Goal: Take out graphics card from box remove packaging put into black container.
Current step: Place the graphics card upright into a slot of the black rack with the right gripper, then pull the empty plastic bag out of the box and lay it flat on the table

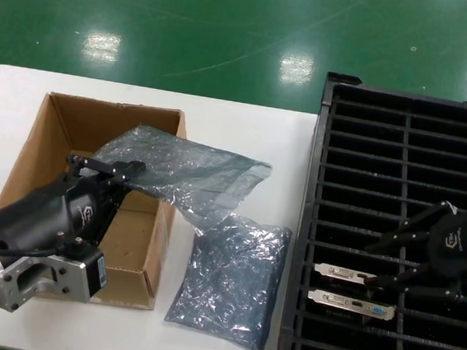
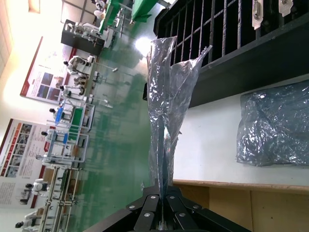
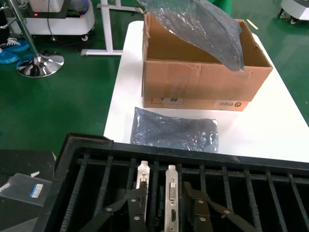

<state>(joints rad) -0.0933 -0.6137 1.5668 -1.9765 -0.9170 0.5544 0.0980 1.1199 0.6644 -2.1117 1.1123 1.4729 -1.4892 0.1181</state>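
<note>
two cards point(image 1: 353, 289) already stand in the black container point(image 1: 403, 133) beside the box point(image 1: 74, 201), under the spread-open right gripper point(image 1: 390, 265), while the left gripper point(image 1: 106, 167) pinches an emptied bag point(image 1: 188, 171) over the box (another bag point(image 1: 231, 282) lies between them).

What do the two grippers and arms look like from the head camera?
Both grippers, left gripper and right gripper, are black with thin linkage fingers and a small white logo. The left arm has a silver metal wrist bracket, a black cable and a blue-labelled black block.
</note>
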